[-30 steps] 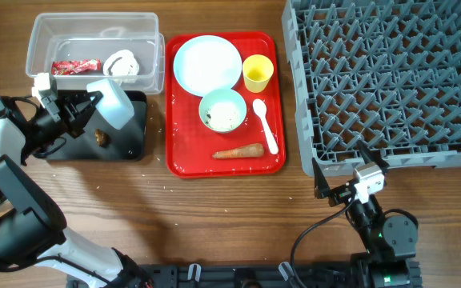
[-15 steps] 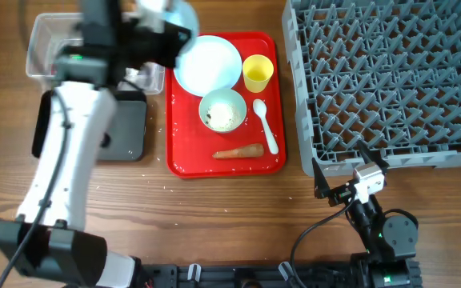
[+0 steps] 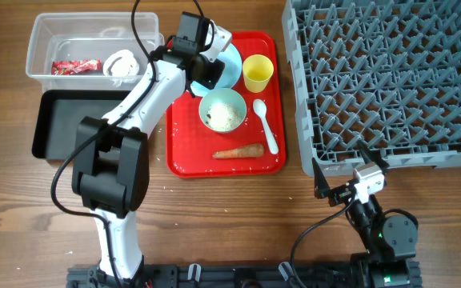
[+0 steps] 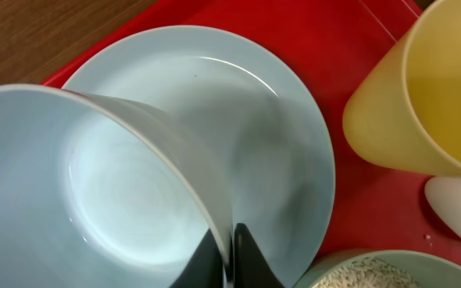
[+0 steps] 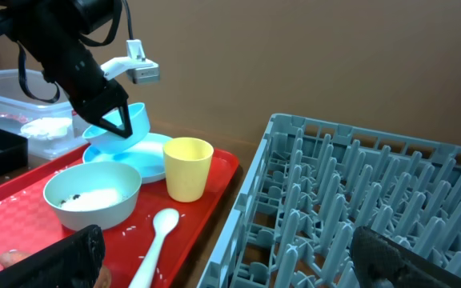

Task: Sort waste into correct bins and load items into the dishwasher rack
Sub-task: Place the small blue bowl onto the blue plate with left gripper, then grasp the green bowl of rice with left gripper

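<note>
My left gripper (image 3: 202, 70) is shut on the rim of the light blue bowl (image 4: 94, 184). It holds the bowl tilted just above the light blue plate (image 4: 286, 120) at the back left of the red serving tray (image 3: 184, 160). The yellow cup (image 3: 257, 73), the pale bowl with rice (image 3: 222, 110), the white spoon (image 3: 264, 124) and the carrot piece (image 3: 238, 151) lie on that tray. The clear tub (image 3: 94, 32) holds the red wrapper (image 3: 76, 67) and the crumpled paper (image 3: 121, 64). The black tray (image 3: 62, 128) is in front of it. My right gripper (image 3: 350, 188) is open and empty before the grey rack (image 3: 390, 80).
My left arm (image 3: 146, 96) reaches across the black tray's right side and hides part of it; the brown scrap does not show. Loose rice grains lie on the red tray and on the wood by its left edge. The rack fills the right back of the table.
My left arm has swung with the blue bowl from over the black tray, past the clear tub, to the plate on the red tray. The right arm has not moved.
</note>
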`<state>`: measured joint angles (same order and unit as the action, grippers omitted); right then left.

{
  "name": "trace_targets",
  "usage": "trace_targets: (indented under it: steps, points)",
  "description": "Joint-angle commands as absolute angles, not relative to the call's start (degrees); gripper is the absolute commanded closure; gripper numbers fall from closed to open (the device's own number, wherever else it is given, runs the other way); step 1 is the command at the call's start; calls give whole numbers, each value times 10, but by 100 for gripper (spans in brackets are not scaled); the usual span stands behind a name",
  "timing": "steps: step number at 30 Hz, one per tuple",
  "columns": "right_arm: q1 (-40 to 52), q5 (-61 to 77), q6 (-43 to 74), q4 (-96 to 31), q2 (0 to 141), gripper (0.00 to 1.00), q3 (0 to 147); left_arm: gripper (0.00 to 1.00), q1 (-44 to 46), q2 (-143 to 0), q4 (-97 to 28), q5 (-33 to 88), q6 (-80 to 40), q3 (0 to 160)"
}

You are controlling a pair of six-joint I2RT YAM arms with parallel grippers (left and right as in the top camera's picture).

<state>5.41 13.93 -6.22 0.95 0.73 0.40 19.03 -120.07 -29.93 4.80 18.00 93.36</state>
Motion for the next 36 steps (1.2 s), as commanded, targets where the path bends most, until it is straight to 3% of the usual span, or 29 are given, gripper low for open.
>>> trace_targets:
  steps: [1, 2, 3, 7, 9, 14, 19, 24, 36]
  points:
    - [51, 147, -60, 13, 3, 0, 3, 69, 190, -1213, -305, 68, 189, 938]
    - [51, 147, -60, 13, 3, 0, 3, 55, 190, -1213, -310, 68, 189, 938]
    - [51, 147, -60, 13, 3, 0, 3, 48, 190, -1213, -312, 65, 188, 938]
    - [51, 147, -60, 13, 3, 0, 3, 31, 188, -1199, -313, 35, 145, 940]
    - [51, 147, -60, 13, 3, 0, 3, 29, 189, -1167, -336, 33, 143, 948]
    - [51, 147, -60, 13, 3, 0, 3, 36, 225, -1094, -425, 54, 144, 955]
    - [51, 147, -60, 13, 3, 0, 3, 43, 291, -1115, -505, 77, 143, 949]
    - [51, 147, -60, 13, 3, 0, 3, 48, 336, -1142, -512, 79, 135, 948]
    - [51, 147, -60, 13, 3, 0, 3, 56, 333, -1214, -489, 80, 67, 948]
